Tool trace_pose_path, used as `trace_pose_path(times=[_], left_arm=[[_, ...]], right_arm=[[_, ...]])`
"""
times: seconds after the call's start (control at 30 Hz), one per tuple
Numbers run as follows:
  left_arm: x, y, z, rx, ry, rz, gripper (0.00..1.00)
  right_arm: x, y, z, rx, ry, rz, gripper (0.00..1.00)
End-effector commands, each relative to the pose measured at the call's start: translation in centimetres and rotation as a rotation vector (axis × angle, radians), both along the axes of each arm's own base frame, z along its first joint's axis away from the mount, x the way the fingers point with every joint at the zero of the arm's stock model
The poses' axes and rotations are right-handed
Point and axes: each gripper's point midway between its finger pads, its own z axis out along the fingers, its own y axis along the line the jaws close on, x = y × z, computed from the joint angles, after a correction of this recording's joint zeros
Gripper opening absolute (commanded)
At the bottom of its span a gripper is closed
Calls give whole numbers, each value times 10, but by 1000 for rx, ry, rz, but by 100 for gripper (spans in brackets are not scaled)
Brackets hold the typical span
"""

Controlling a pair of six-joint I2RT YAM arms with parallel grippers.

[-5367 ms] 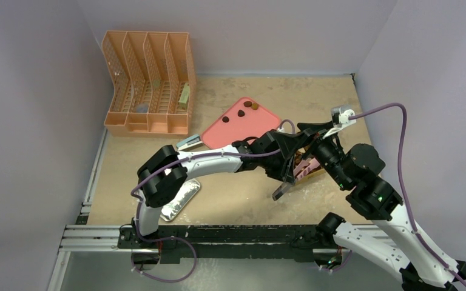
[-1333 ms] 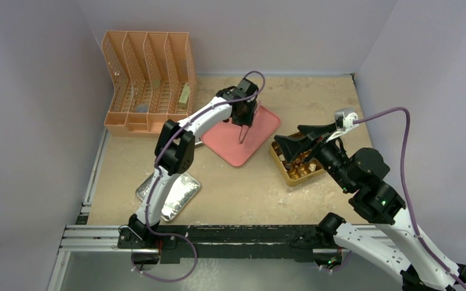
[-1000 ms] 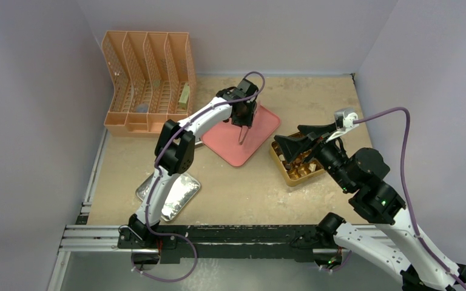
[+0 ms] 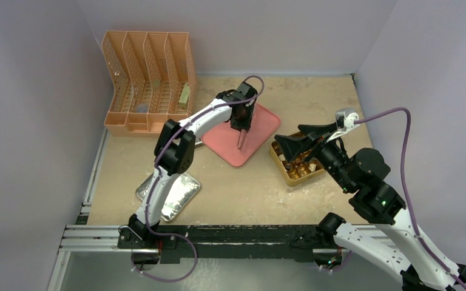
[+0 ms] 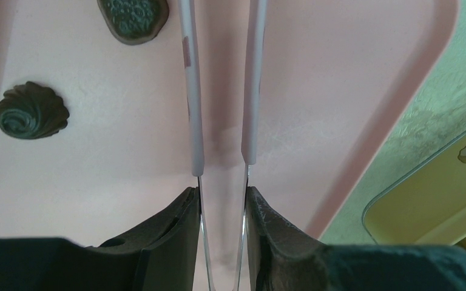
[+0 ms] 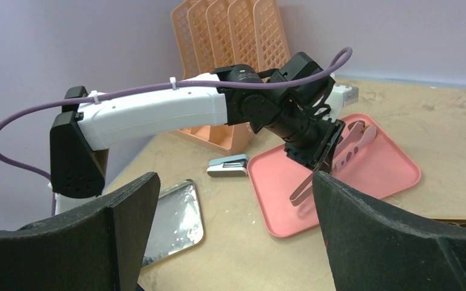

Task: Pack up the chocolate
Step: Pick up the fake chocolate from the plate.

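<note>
Pink tray (image 4: 260,130) sits mid-counter (image 4: 249,194), turned corner-on.

Top view: The left arm is stretched long from its base with the elbow raised. Its forearm runs out over the tray's far half and covers it. The wrist is bent so the left tool (image 4: 241,128) points down and back toward the bases. It pinches a pair of tweezers (image 4: 241,140), whose closed end hangs over the tray's near half. The right arm is folded at the right side. The right tool (image 4: 287,134) is spread wide above the gold box (image 4: 292,176), which lies just right of the tray. I see brown bits inside the box, partly hidden by the fingers. An orange file rack (image 4: 148,79) stands far left and a foil tray (image 4: 181,195) lies by the left base.

Left wrist view: This gives me what the arm hides from above. The left tool (image 5: 221,193) presses on the two tweezers (image 5: 192,121) blades, which run up the frame with a gap between them; the tips are out of frame. Two dark pieces of chocolate (image 5: 32,111) lie on the tray (image 5: 340,91) left of the blades. One is shell-shaped; the other (image 5: 133,15) sits at the upper edge, just beside the left blade. A corner of the gold box (image 5: 437,200) shows lower right.

Right wrist view: The right tool (image 6: 235,182) has its fingers wide apart and is empty. The left arm shows side-on, forearm roughly level and wrist dropped. The tweezers (image 6: 306,185) slant down to the tray (image 6: 394,176); I cannot tell whether the tips touch it. A stapler (image 6: 227,165) lies beside the tray, seen only here.
</note>
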Motion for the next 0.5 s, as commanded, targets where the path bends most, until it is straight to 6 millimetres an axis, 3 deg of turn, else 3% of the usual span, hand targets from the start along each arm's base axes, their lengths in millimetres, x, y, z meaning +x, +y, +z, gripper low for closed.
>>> trace_pose_path(times=[0.0,0.47], left_arm=[[6,-2,58,-80,-93,15,29],[-8,5,66,-101,-106,9,29]], right_arm=[[0,-5,25,51,-68,-19,98],[3,-2,18,42,-56,-18,98]])
